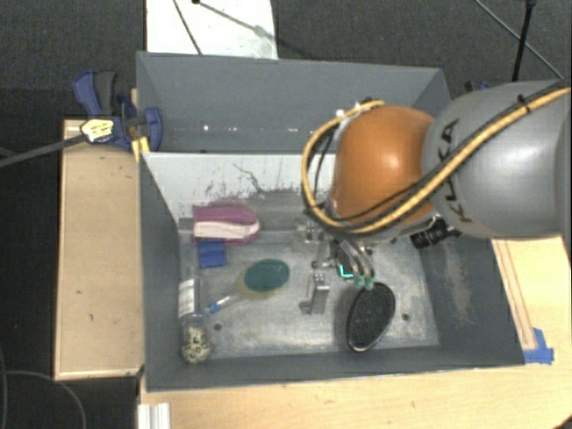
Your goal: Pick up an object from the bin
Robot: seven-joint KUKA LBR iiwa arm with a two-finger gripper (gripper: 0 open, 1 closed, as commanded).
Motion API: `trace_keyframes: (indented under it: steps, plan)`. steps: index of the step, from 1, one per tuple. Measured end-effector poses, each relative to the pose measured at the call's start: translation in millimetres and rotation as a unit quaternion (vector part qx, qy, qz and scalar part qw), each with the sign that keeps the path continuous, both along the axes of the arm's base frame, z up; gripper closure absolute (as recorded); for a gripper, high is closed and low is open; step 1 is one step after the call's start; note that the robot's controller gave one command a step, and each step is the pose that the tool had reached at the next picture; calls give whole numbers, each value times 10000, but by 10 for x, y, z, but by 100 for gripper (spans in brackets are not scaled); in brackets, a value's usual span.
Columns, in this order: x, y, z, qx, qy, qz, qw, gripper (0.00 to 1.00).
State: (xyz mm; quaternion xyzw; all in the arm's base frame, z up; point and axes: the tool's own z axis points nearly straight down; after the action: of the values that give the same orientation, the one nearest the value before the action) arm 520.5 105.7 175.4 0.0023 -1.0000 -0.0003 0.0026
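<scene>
My gripper (336,286) hangs low over the bin's middle floor, under the orange cover. It is open, with one finger (315,295) near the floor and the other next to the black oval brush (369,316). Nothing sits between them. The brush lies just right of and below the gripper, near the bin's front. A green round brush with a pale handle (266,276) lies just left of the gripper.
A pink and white folded cloth (226,222) lies at the back left, with a small blue block (211,256) in front of it. A clear bottle with speckled contents at its near end lies along the left wall.
</scene>
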Motion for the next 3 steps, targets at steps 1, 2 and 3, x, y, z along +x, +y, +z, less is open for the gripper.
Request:
trace_keyframes:
  steps: [1, 2, 3]
  plan:
    - [253, 626, -1080, 3, -5, 1026, 9947, 0]
    - [344, 511, -740, 7, -59, -377, 9993, 0]
    - [199, 551, -750, -1, -22, 454, 9990, 0]
